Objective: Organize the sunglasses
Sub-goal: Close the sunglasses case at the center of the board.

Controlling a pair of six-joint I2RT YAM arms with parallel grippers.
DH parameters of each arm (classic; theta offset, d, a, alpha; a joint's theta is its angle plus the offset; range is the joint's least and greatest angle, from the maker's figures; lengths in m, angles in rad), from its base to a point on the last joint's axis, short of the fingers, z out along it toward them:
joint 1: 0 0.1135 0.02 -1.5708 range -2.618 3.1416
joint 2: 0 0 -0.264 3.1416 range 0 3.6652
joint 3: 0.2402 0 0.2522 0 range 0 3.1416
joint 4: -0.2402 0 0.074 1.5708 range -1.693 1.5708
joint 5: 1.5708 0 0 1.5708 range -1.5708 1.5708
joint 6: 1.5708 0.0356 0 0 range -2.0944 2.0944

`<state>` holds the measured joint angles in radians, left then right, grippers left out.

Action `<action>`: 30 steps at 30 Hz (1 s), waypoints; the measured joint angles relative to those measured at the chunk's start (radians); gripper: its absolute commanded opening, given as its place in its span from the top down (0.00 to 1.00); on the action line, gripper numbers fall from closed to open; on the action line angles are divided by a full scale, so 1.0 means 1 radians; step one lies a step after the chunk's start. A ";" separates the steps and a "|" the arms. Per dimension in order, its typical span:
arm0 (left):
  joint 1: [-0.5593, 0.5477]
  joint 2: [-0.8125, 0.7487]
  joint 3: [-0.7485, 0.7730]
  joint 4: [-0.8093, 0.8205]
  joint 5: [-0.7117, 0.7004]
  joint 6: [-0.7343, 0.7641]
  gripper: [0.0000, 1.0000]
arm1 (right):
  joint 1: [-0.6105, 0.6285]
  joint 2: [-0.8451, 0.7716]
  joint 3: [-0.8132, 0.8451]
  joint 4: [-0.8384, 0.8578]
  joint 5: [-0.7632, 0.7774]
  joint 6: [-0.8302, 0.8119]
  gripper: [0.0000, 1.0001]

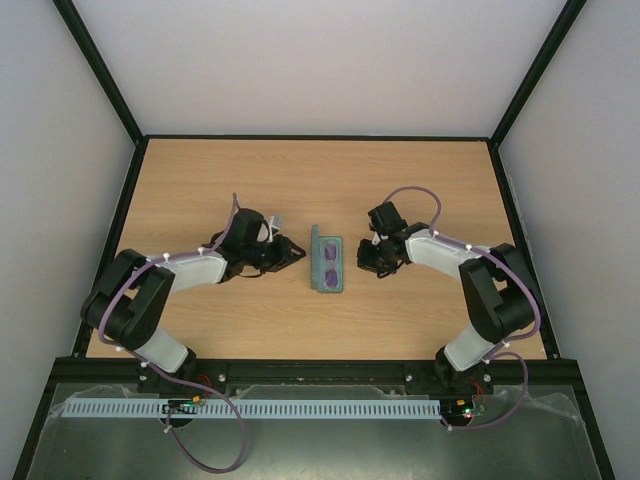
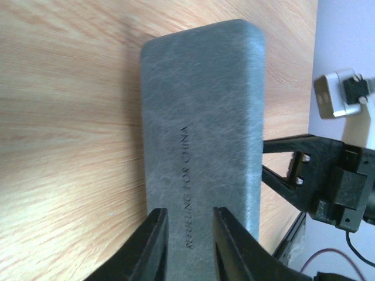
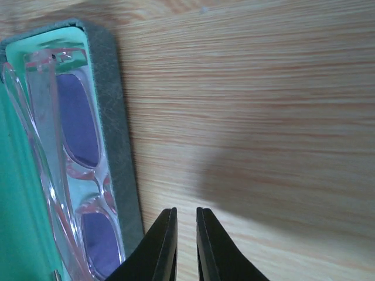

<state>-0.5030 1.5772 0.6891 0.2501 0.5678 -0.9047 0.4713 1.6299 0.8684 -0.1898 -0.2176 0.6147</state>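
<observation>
The sunglasses [image 1: 327, 262] [image 3: 79, 123], pink-framed with purple lenses, lie folded in the open grey case [image 1: 340, 284] [image 3: 117, 117], which has a green lining and sits mid-table. The case's lid stands up on its left side, and its grey outer face [image 2: 202, 117] fills the left wrist view. My left gripper [image 1: 298, 249] [image 2: 188, 213] is just left of the lid. Its jaws stand a finger-width apart with nothing between them. My right gripper [image 1: 365, 262] [image 3: 186, 212] hovers over bare wood just right of the case, closed to a thin slit and empty.
Wooden table [image 1: 420, 190] inside a black-framed enclosure with pale walls. The right arm's black wrist parts [image 2: 328, 181] show beyond the lid in the left wrist view. Both arm bases stand at the near edge.
</observation>
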 measured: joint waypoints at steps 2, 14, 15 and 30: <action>-0.016 0.017 0.031 -0.008 -0.004 0.000 0.86 | 0.000 0.031 0.000 0.039 -0.039 0.000 0.88; -0.107 0.155 0.167 -0.003 -0.042 -0.014 0.89 | -0.001 0.097 0.002 0.124 -0.132 0.011 0.89; -0.113 0.170 0.175 -0.002 -0.045 -0.017 0.89 | 0.000 0.098 0.002 0.127 -0.134 0.012 0.89; -0.150 0.181 0.177 -0.029 -0.055 -0.013 0.50 | 0.019 0.014 -0.070 0.134 -0.082 -0.006 0.74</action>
<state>-0.6533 1.7580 0.8661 0.2207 0.5133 -0.9180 0.4900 1.6444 0.7982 -0.0559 -0.2993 0.6086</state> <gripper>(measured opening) 0.325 0.225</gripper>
